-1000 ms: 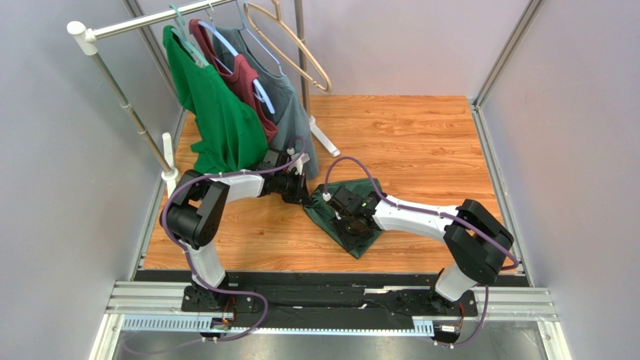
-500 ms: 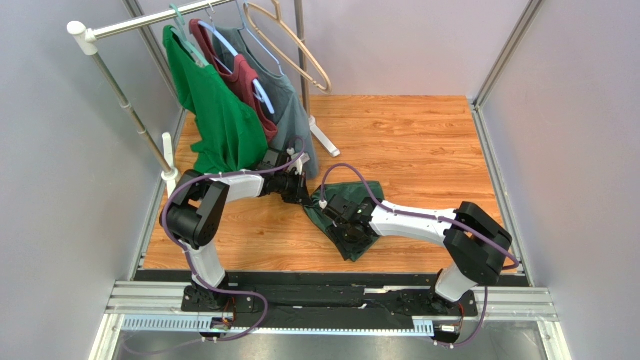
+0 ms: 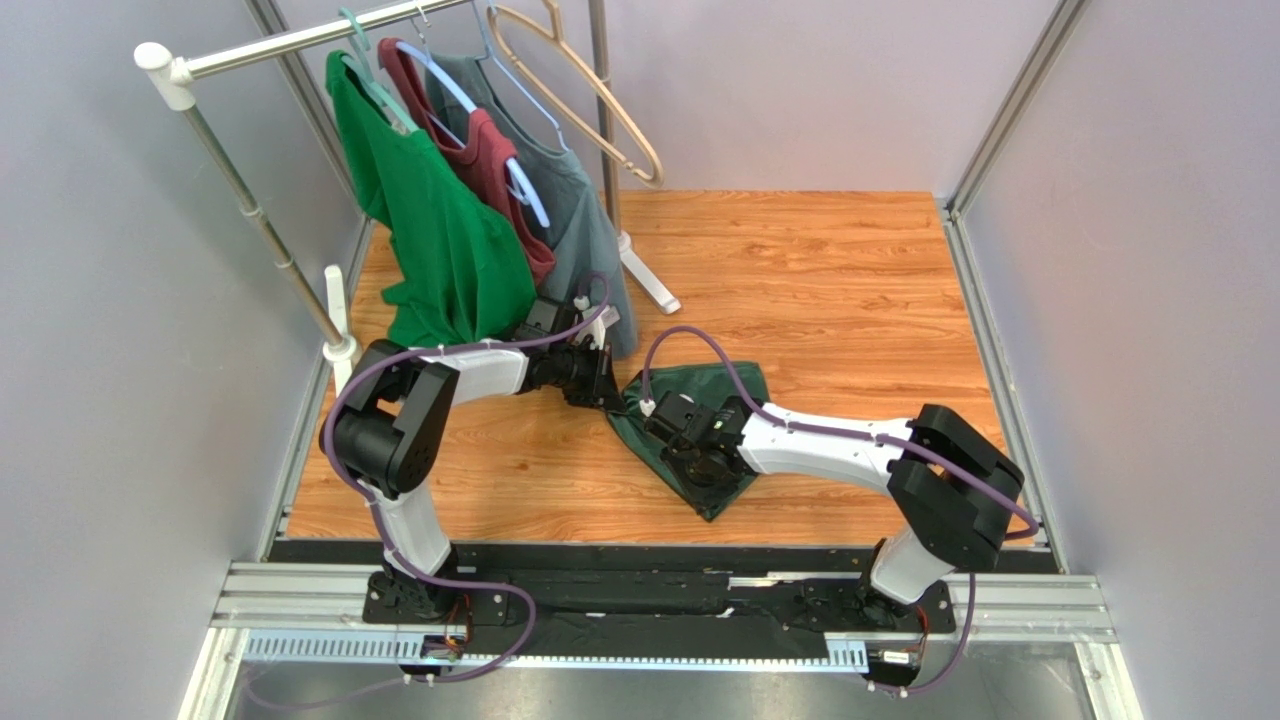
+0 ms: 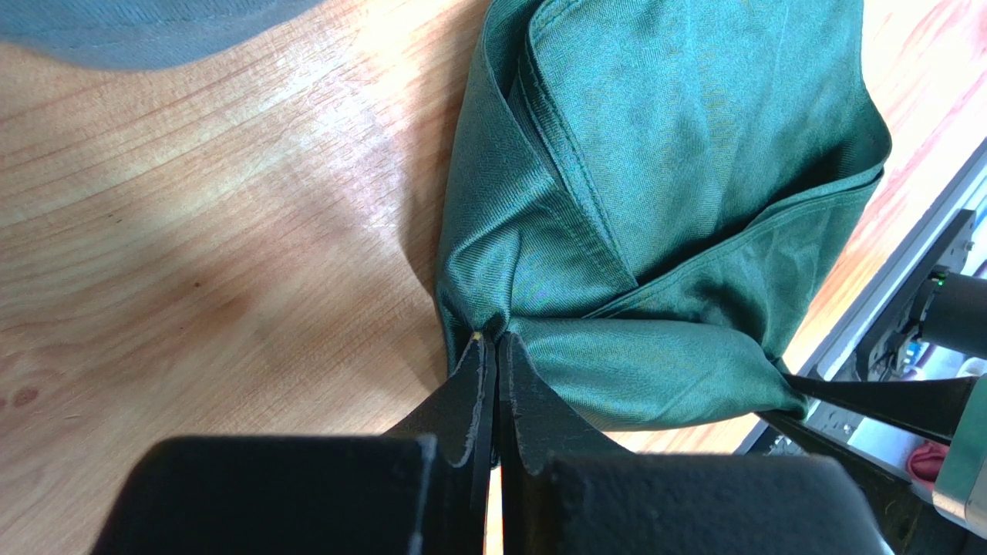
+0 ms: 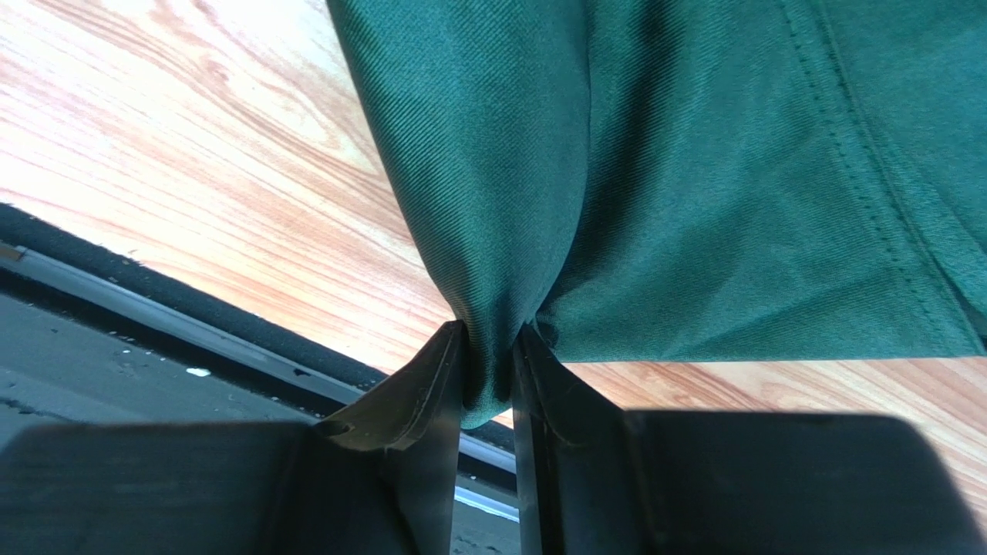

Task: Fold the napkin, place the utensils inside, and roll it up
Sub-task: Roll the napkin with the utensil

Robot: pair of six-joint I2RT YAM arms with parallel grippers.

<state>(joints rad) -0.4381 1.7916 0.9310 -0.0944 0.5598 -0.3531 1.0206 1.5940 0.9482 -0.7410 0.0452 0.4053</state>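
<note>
The dark green napkin (image 3: 718,408) lies bunched on the wooden table between my two arms. In the left wrist view its folds (image 4: 684,162) spread away from my left gripper (image 4: 496,338), which is shut on a pinched corner of the cloth. My right gripper (image 5: 490,361) is shut on a gathered fold, and the napkin (image 5: 718,174) fans out from its jaws just above the table. From above, the left gripper (image 3: 607,396) sits at the cloth's left corner and the right gripper (image 3: 694,453) over its near part. The utensils are out of view.
A clothes rack stands at the back left with a bright green shirt (image 3: 439,240), a maroon one, a grey-green shirt (image 3: 579,225) and a bare wooden hanger (image 3: 589,93). Its white foot (image 3: 652,282) rests on the table. The black front rail (image 5: 139,303) runs close under the right gripper.
The right gripper shifted a little left over the napkin and closed on a fold of it, bunching the cloth. The left arm has stayed still, gripping its corner.
</note>
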